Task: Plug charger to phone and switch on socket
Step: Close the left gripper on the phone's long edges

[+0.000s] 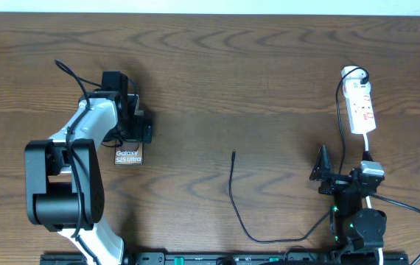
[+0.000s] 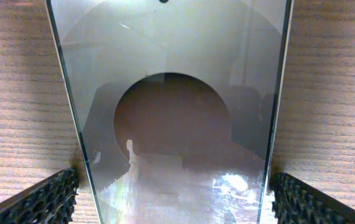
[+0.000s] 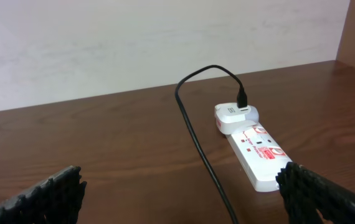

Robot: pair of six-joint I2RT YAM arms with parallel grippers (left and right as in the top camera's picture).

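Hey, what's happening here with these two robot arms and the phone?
The left gripper sits low over the phone, open fingers either side of it. The right gripper, open and empty, faces the white power strip. The charger cable runs from an adapter in the strip; its plug tip lies loose on the table, not yet in the phone.

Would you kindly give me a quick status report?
Left jaws open astride phone. Right jaws open, empty. Charger tip loose, away from phone. Socket unobstructed.

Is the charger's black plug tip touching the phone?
Apart. The overhead view shows the plug tip lying on the table, with a wide stretch of bare wood between it and the phone.
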